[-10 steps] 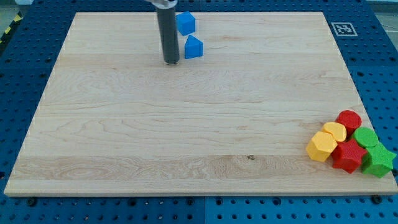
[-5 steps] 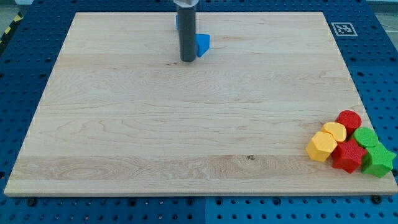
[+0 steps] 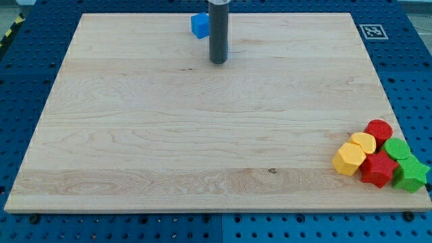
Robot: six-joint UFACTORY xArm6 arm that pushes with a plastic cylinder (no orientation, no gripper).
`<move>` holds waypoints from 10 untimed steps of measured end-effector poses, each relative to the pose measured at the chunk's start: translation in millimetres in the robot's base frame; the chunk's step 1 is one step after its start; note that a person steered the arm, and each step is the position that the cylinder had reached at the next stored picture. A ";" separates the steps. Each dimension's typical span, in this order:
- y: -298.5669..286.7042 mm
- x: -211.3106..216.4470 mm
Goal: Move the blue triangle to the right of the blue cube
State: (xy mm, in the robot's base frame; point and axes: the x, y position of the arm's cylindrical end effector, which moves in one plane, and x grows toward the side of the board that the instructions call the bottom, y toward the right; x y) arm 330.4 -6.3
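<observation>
My tip sits at about four o'clock from the blue cube; the blue triangle is hidden, presumably behind the rod. There are no jaws.

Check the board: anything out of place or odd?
One thing: the blue triangle does not show; the rod likely hides it. My tip sits just right of and below the blue cube near the view's top. The red, yellow and green blocks huddle tightly at the board's lower right edge, nothing damaged.
</observation>
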 end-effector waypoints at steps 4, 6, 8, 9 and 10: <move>-3.4 -21.8; 21.5 -21.8; 29.0 7.1; 52.3 9.3; 80.7 5.4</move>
State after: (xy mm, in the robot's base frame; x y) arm 335.8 74.5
